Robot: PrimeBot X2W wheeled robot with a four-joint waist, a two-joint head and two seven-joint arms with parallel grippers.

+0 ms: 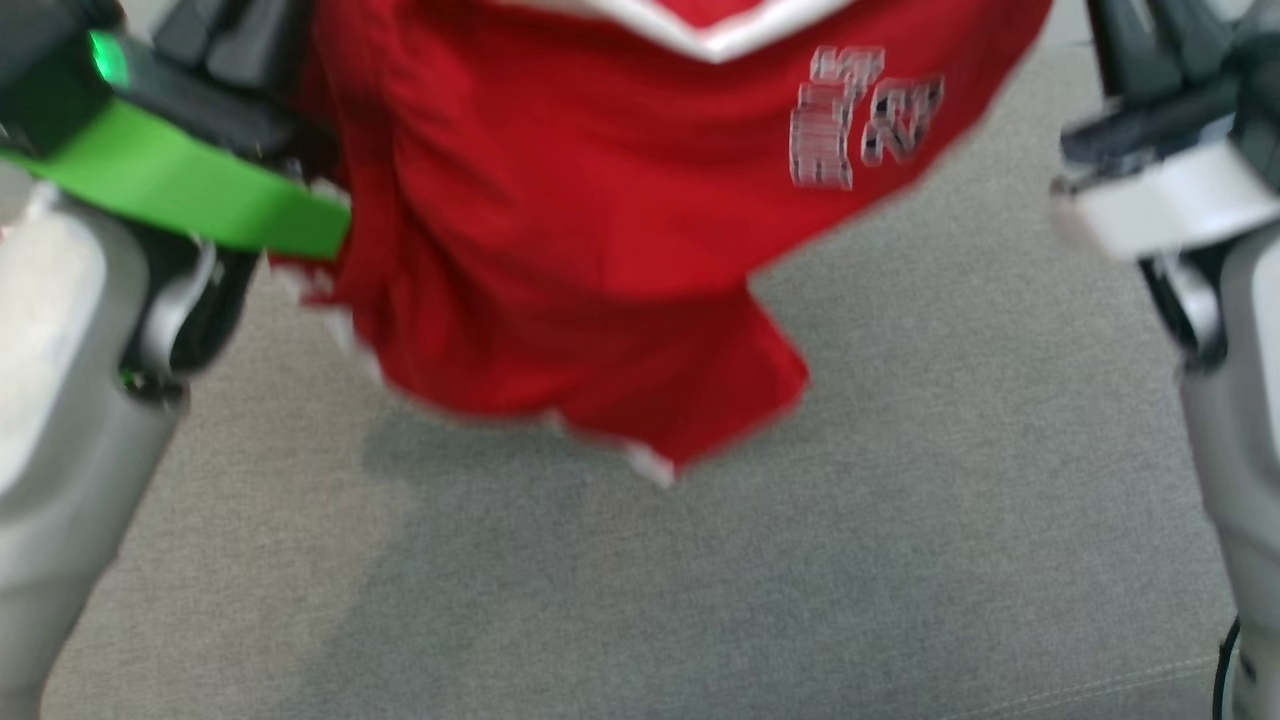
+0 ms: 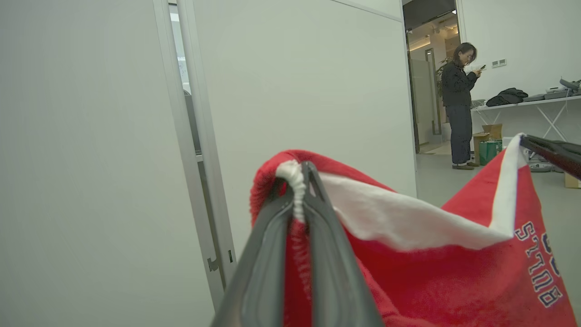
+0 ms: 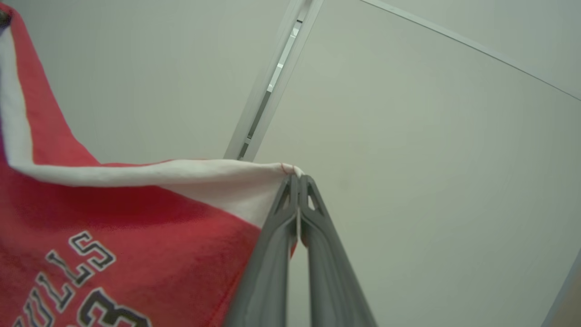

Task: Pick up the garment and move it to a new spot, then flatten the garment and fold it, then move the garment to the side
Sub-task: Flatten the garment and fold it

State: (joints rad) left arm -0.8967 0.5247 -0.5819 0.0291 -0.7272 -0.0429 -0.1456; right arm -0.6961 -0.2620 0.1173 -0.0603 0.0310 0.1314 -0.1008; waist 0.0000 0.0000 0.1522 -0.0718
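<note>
Garment place: the red garment (image 1: 560,200) hangs in the air between the two arms, above a grey cloth-covered surface (image 1: 900,520) that carries its shadow.
Garment heading: its white-trimmed edge (image 2: 408,218) is uppermost and runs side to side in front of the robot, sagging in the middle. The body drops from that edge, and the lower end narrows to a bunched tip low in the middle of the head view.
Lettering: dark-outlined letters (image 3: 68,272) sit on the half nearer the robot's right arm.
Left fingers: the left fingers (image 2: 265,254) are pressed together on a gathered white corner of the trim.
Right fingers: the right fingers (image 3: 329,272) are pinched shut on the opposite white corner. One of them also shows at the right edge of the left wrist view.
Left arm: a green band (image 1: 190,190) crosses it just beside the cloth.
Around: pale wall panels (image 2: 295,81) stand behind the garment. Well beyond it a person (image 2: 458,104) stands by a doorway, near a cardboard box (image 2: 492,131), a green bag (image 2: 488,152) and a white worktop (image 2: 526,103) bearing dark clothes.
Hard to make out: the head view is blurred and cuts off the garment's top edge and both arms' fingertips. The lettering is unreadable there and cropped in both wrist views.
</note>
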